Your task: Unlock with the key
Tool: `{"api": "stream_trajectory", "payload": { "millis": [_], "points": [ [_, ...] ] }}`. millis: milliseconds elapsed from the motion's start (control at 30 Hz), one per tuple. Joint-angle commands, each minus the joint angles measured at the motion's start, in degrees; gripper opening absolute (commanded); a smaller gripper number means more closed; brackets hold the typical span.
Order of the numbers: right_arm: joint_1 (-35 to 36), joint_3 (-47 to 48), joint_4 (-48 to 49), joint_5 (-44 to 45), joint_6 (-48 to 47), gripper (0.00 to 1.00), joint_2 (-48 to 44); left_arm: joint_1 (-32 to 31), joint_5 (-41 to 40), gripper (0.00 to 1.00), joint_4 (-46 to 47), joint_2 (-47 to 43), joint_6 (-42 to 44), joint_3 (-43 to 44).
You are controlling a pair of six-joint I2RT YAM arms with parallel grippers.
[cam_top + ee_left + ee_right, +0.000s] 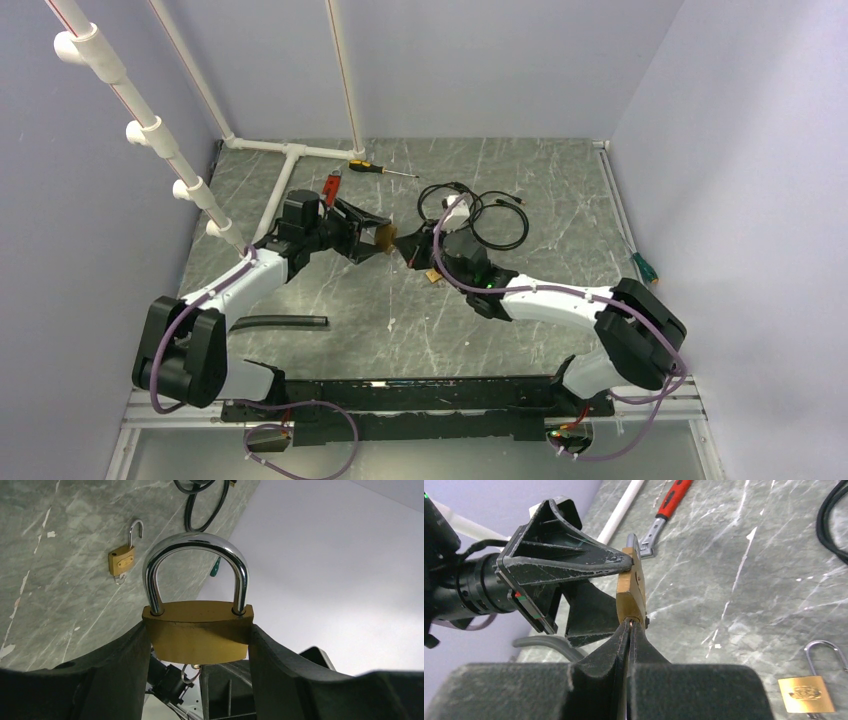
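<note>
One big padlock (197, 632) sits in left claw (199, 645), small open padlock (121, 560) beyond

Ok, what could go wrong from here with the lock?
The left fingers pinch the big padlock only by its narrow sides, so a twist could spin or drop it. The right fingers hold just a sliver of the key at its base and may slip.

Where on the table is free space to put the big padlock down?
Bare patches: far right, between the black cable and the green screwdriver; near middle, between the black hose and the right arm. The centre is crowded: the left end effector holds the large padlock, the right end effector sits beside it, a small padlock lies nearby.
</note>
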Motion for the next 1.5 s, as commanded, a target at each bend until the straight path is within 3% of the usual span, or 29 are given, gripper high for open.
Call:
{"api": "stream_trajectory", "payload": {
  "millis": [0,167,600,1067,1267,1467],
  "points": [
    [-2.58,-1.18,7.58,-7.18,9.25,0.00,1.54,-0.59,1.96,0.00,11.45,-4.81,0.76,0.10],
    [-4.88,-1.62,12.18,-11.95,13.83,0.00,3.64,-0.59,1.62,0.00,17.89,-5.96,1.14,-1.74],
    [-9.98,-0.81,23.79,-22.61,25.12,0.00,8.82,-0.59,0.94,0.00,20.57,-8.45,5.97,-1.10],
    [-12.78,-0.73,37.63,-31.28,36.79,0.00,14.83,-0.59,0.07,0.00,17.72,-14.73,18.00,1.77],
    [-13.00,0.17,37.58,-32.14,37.13,0.00,14.91,-0.59,-1.12,0.00,16.80,-17.12,21.68,1.92],
    [-13.81,1.50,50.22,-37.45,50.20,0.00,21.40,-0.59,0.04,0.00,20.33,-20.01,28.27,0.97]
  ]
}}
